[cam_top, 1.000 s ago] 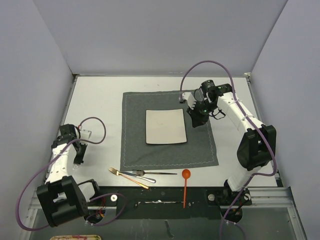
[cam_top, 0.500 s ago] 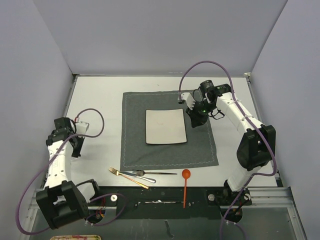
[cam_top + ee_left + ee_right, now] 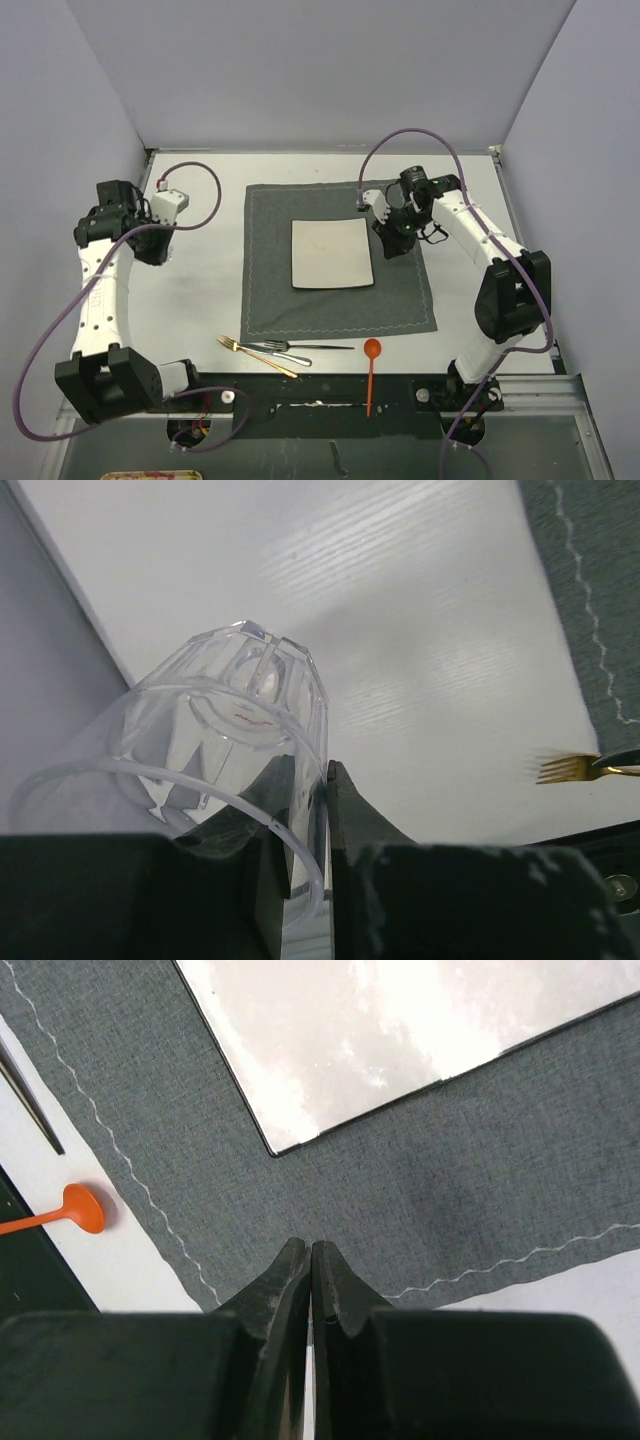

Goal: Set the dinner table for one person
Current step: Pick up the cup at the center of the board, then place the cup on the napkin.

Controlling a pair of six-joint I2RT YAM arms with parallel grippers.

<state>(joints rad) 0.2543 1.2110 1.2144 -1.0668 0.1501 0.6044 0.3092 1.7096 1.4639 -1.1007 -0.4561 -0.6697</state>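
My left gripper [image 3: 310,780] is shut on the rim wall of a clear faceted drinking glass [image 3: 240,710], one finger inside and one outside, held above the white dinner table [image 3: 400,630]. In the top view the left gripper [image 3: 152,248] is over the table's left side, left of the dark grey placemat [image 3: 270,290]. A square off-white plate [image 3: 331,253] lies on the placemat. My right gripper [image 3: 395,240] is shut and empty over the placemat [image 3: 450,1180], just right of the plate [image 3: 400,1030].
A gold fork [image 3: 255,355], a silver fork [image 3: 285,346] and a dark knife [image 3: 325,346] lie below the placemat's near edge. An orange spoon [image 3: 371,370] lies beside them, its handle over the table's front edge. Grey walls enclose the table.
My left arm has swung from the near-left of the table up and away to the far-left, carrying the glass. My right gripper has barely moved.
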